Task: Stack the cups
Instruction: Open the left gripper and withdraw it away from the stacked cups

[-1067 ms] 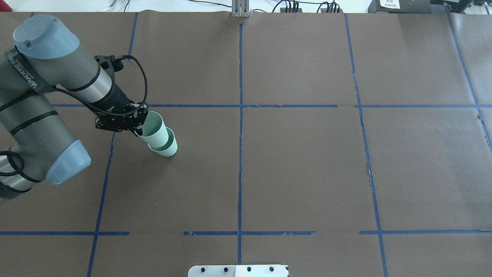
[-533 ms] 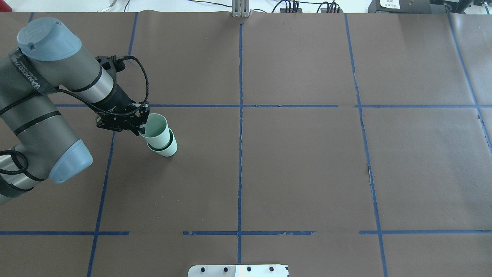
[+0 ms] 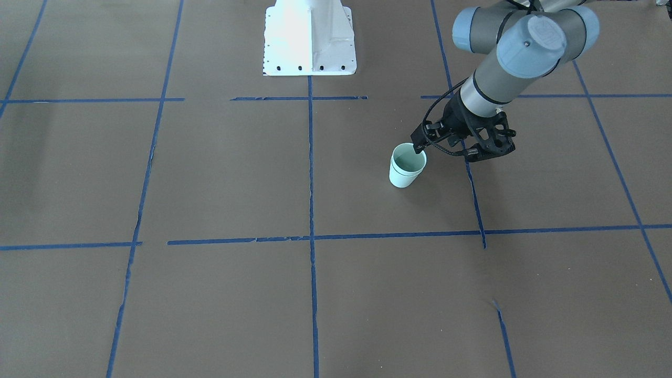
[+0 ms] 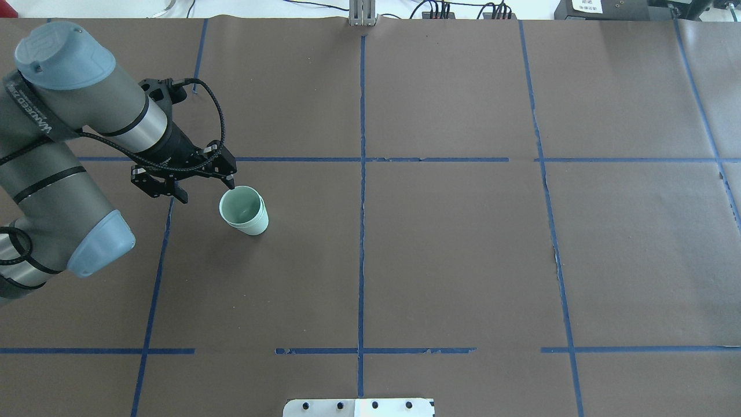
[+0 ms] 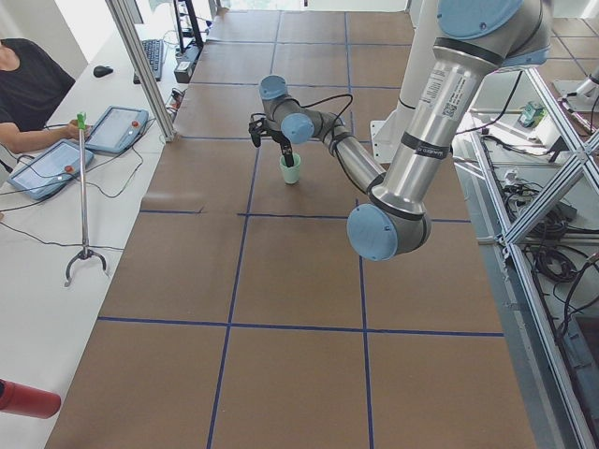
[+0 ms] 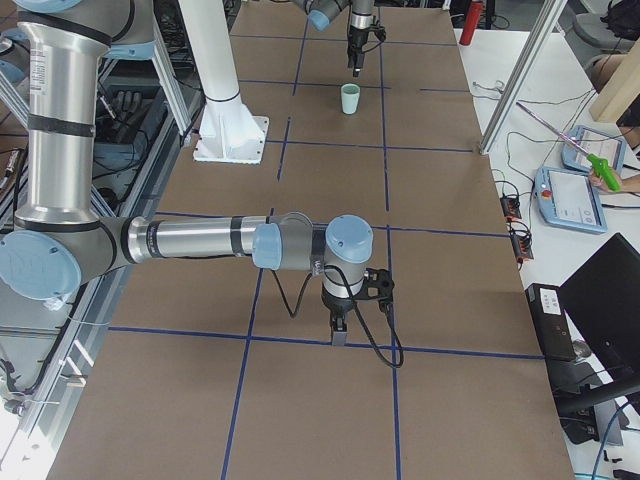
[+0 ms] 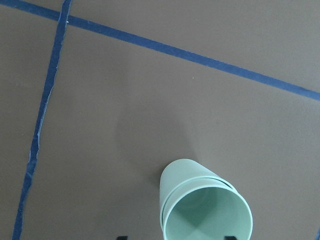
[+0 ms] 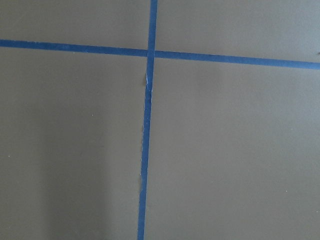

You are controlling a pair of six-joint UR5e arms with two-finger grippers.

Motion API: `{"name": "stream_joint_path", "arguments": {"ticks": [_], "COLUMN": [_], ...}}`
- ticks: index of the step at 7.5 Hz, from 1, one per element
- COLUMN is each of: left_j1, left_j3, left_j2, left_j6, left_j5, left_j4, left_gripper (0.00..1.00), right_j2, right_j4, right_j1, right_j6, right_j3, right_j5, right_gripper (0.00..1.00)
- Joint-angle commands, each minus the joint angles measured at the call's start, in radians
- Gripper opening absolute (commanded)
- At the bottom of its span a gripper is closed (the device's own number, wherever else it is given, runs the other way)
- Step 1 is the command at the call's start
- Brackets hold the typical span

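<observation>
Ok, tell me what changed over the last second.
The left gripper let go of the upper cup, which went from tilted to seated upright in the lower cup. Its jaws now stand open beside the rim. The lower cup stayed put.

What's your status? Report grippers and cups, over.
Left gripper open, beside the cups. Right gripper far off, state unclear. Cups nested, upright on the table. Nothing else near them.
</observation>
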Motion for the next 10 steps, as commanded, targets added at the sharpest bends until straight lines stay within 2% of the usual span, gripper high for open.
{"name": "stream_joint_path", "arguments": {"ticks": [1, 3, 5, 7, 10], "left_j1": [-0.065, -0.158, -0.329, -0.49, -0.722], "left_j3": [-0.023, -0.013, 0.008, 0.121, 0.245], "left_j2": [0.007, 0.053, 0.122, 0.188, 0.292], "left_j6": [0.019, 0.358, 0.647, 0.978, 1.351], "left_j5": [0.0, -0.001, -0.003, -0.012, -0.013], "left_j4": [0.006, 0.026, 0.072, 0.073, 0.081], "left_gripper": [1.0, 1.0, 1.0, 1.0, 1.0], "right_j2": [0.0, 0.0, 0.0, 0.0, 0.0], "right_j4": [-0.001, 0.001, -0.001, -0.001, -0.001], "right_j1": [0.0, 0.0, 0.0, 0.0, 0.0], "right_j6": [0.0, 0.0, 0.0, 0.0, 0.0], "right_j3": [0.0, 0.0, 0.002, 0.0, 0.0], "right_j5": [0.0, 0.0, 0.0, 0.0, 0.0], "right_gripper": [1.0, 1.0, 1.0, 1.0, 1.0]}}
